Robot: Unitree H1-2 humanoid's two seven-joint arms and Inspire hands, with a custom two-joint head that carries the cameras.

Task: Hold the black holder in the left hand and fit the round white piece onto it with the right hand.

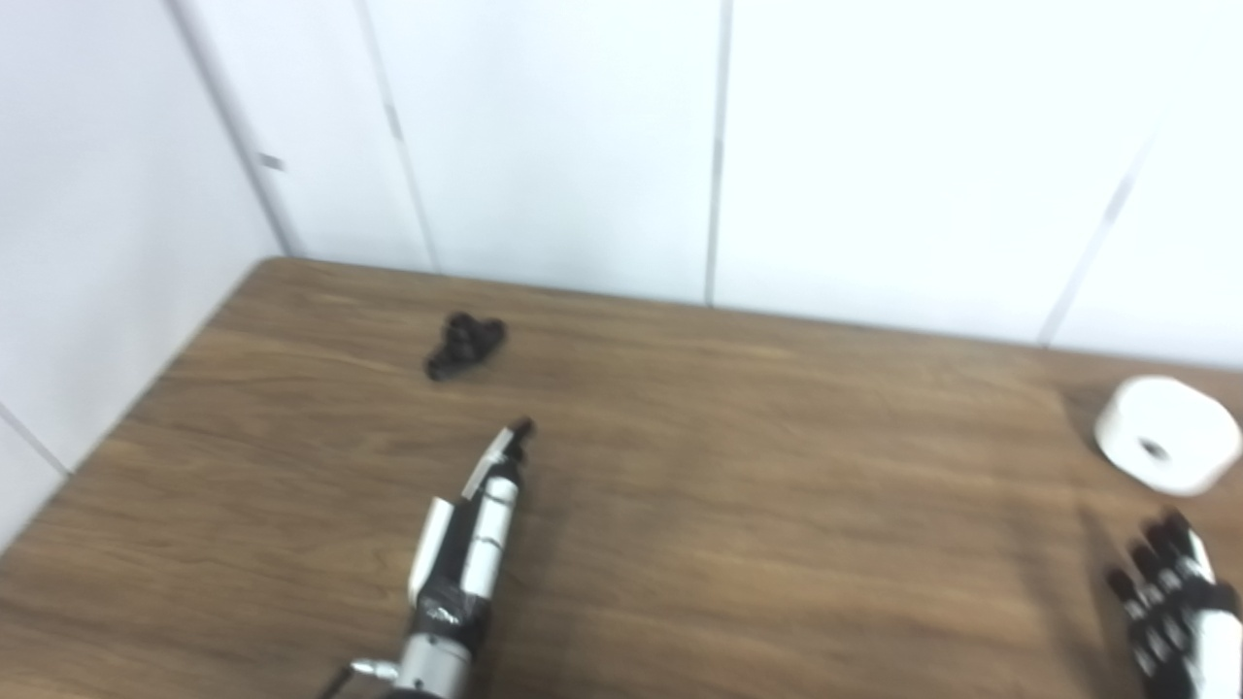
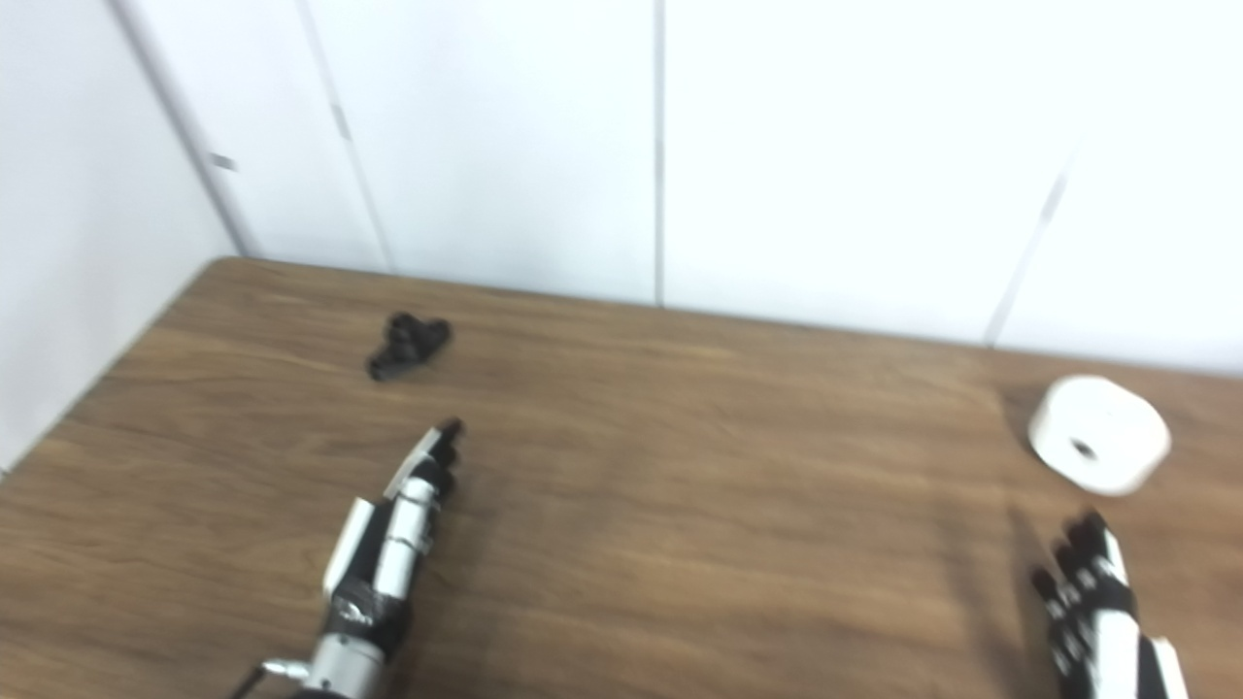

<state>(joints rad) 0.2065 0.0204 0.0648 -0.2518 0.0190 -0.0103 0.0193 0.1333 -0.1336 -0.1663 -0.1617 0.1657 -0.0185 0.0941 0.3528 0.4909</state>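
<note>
The table [image 1: 738,505] lies bare between the left robot hand [image 1: 466,544] and the black holder [image 1: 464,346], so the way ahead of those extended fingers is open wood. The holder sits near the far left corner, with white wall panels [image 1: 583,146] close behind it and on the left side. The right robot hand [image 1: 1175,602], fingers spread and empty, has clear surface up to the round white piece [image 1: 1165,433] near the right edge. The wide middle holds no obstacle.

both robot hands [image 1: 471,524] [image 1: 1175,592] open, empty
</note>
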